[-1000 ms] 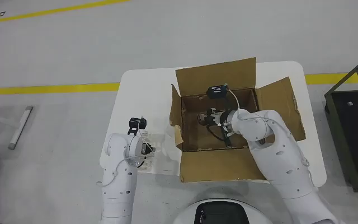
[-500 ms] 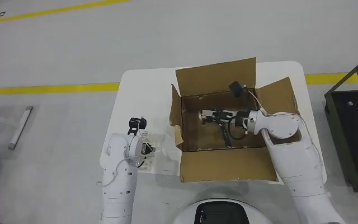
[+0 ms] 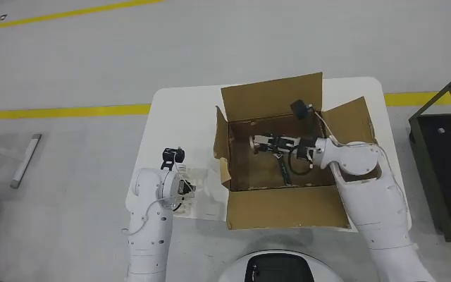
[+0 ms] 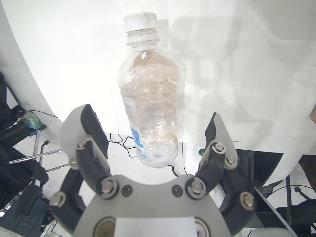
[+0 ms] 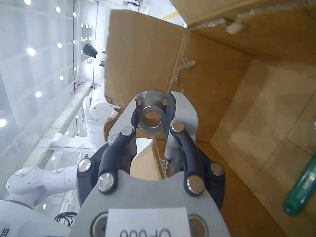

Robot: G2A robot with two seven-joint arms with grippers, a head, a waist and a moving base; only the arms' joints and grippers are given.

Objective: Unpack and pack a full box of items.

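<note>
In box (image 3: 271, 95), right fingers (image 5: 184, 114) level — pinching flange (image 5: 150, 97)

You've got the cardboard box (image 3: 280, 206) open, flaps out; a steel flange (image 5: 150, 115) is held inside it, and a clear capped bottle (image 4: 151, 104) lies outside.

The box (image 3: 273, 93) is matt brown cardboard, its torn edges rough and fibrous. The flange (image 5: 149, 118) is smooth grey metal with a dull sheen. The bottle (image 4: 150, 104) is clear, crinkled plastic with a white ridged cap (image 4: 140, 20). The desk (image 4: 222, 50) is smooth and white, faintly glossy. A green handle (image 5: 300, 193) looks like shiny plastic.
</note>
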